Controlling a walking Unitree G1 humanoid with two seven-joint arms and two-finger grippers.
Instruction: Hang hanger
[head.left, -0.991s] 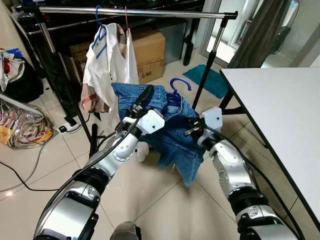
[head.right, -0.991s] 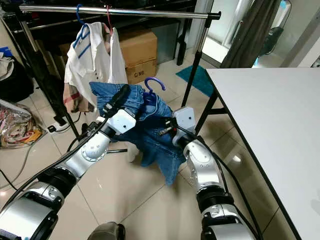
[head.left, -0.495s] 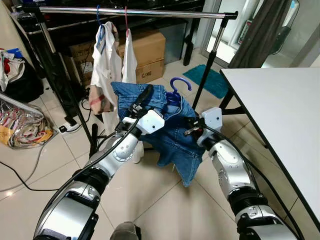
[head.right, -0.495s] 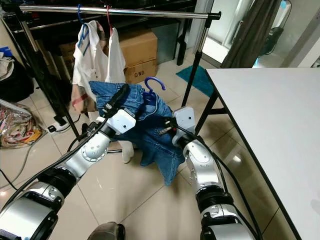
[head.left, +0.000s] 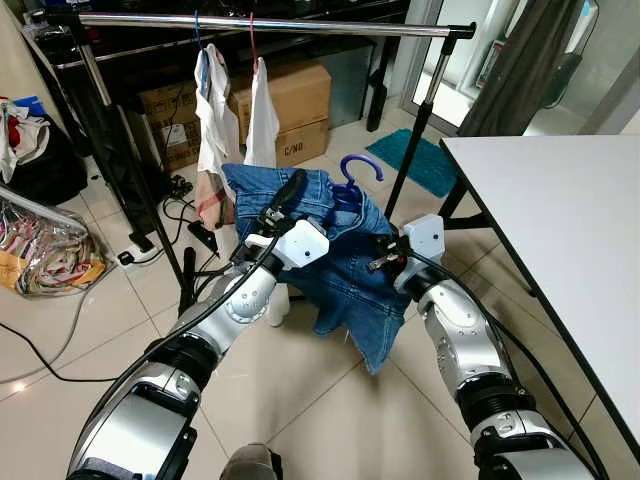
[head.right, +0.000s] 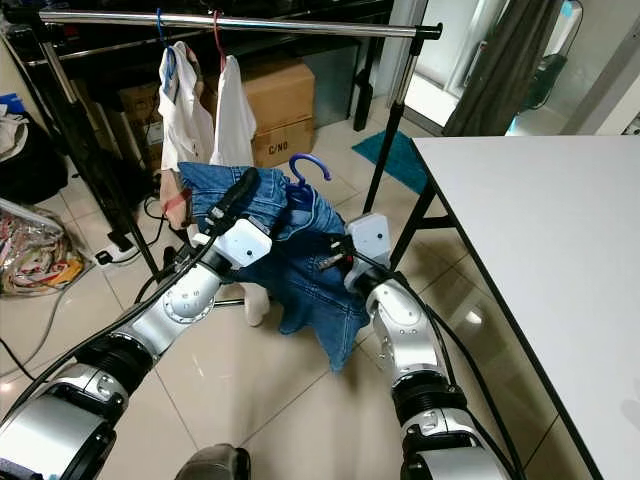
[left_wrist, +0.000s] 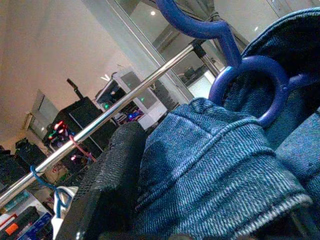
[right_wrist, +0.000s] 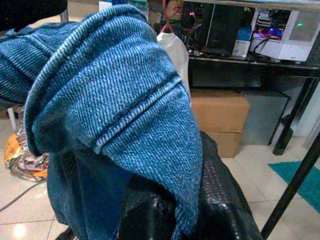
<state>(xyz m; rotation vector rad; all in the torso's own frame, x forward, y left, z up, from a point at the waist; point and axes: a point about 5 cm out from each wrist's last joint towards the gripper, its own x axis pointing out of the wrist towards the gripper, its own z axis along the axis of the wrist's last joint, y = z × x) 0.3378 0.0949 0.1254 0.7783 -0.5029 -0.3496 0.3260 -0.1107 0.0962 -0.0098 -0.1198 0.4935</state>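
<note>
Fingers of my left gripper (head.left: 285, 198) are clamped on the denim garment (head.left: 345, 275) at one shoulder, black pads (left_wrist: 107, 185) pressed against the folded blue cloth w/ a seam running right beside them. Right gripper (head.left: 383, 255) is pinched on the other shoulder of the same denim; in the right wrist view a thick fold of it drapes over my fingertips (right_wrist: 215, 200) and hides the gap betw. them.

Purple hanger (head.left: 353, 178) sits inside the garment, its hook and ring sticking up betw. my two grippers, a bit nearer the right one. In the left wrist view the ring (left_wrist: 250, 85) is just past my left pads, touching the denim collar. Rest of the denim hangs down below both grippers, well off the tiled floor (head.left: 300, 400).

Clothes rail (head.left: 260, 22) runs across above and beyond my fingers, apart from the hook. White shirt (head.left: 218, 120) on a blue hanger (head.left: 197, 30) and another white piece (head.left: 262, 125) hang from it, up past my left gripper. Cardboard boxes (head.left: 295, 105) behind the rail. White table (head.left: 560, 230) off beyond the right gripper.
</note>
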